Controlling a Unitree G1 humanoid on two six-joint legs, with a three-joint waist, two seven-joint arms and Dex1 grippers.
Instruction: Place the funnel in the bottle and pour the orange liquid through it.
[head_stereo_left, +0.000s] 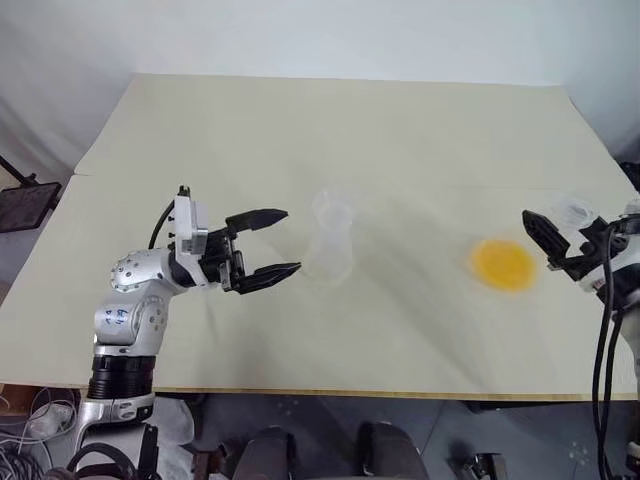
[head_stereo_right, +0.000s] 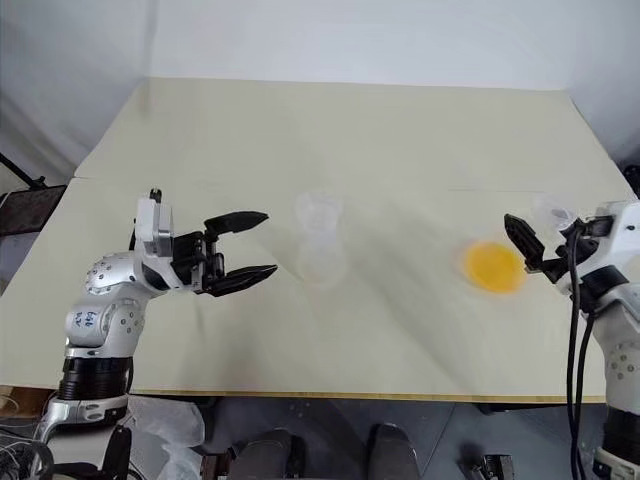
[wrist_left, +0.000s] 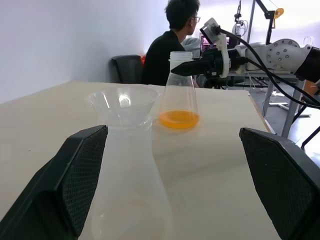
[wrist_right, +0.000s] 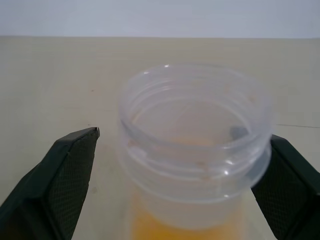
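The clear bottle (head_stereo_left: 332, 258) stands at the middle of the table with the near-transparent funnel (head_stereo_left: 332, 208) sitting in its neck. My left gripper (head_stereo_left: 291, 240) is open just to the left of the bottle, level with it and not touching; the left wrist view shows the funnel (wrist_left: 121, 102) and the bottle (wrist_left: 131, 190) between its spread fingers. The orange liquid (head_stereo_left: 503, 264) lies shallow in a second clear flask (wrist_left: 178, 95) at the right. My right gripper (head_stereo_left: 548, 222) is open, its fingers (wrist_right: 65, 170) on either side of that flask's neck (wrist_right: 195, 135).
The cream table (head_stereo_left: 300, 130) has its front edge close below both arms. A black stand (head_stereo_left: 25, 205) sits off the table's left side. A person (wrist_left: 167, 45) sits beyond the table's right end, with chairs and equipment around.
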